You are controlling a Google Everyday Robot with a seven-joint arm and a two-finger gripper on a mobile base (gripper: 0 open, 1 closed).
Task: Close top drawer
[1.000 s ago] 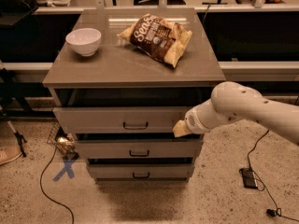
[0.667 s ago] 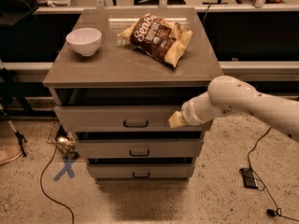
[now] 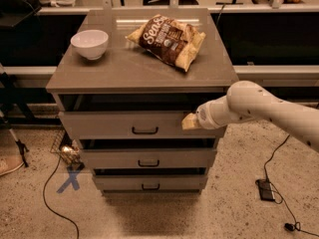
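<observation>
The top drawer (image 3: 114, 124) is a wide grey drawer with a small dark wire handle (image 3: 145, 131) at its centre. It stands pulled out a little from the grey cabinet, with a dark gap under the cabinet top. My gripper (image 3: 190, 122) is at the end of a white arm that comes in from the right. Its yellowish tip rests against the right part of the drawer's front, right of the handle.
A white bowl (image 3: 89, 43) and a chip bag (image 3: 168, 38) lie on the cabinet top (image 3: 124, 71). Two shorter grey drawers (image 3: 148, 159) sit below. Cables and a blue floor mark (image 3: 69, 180) lie on the left, a power adapter (image 3: 266, 189) on the right.
My arm has moved forward toward the cabinet, higher up the drawer front. The view has not shifted.
</observation>
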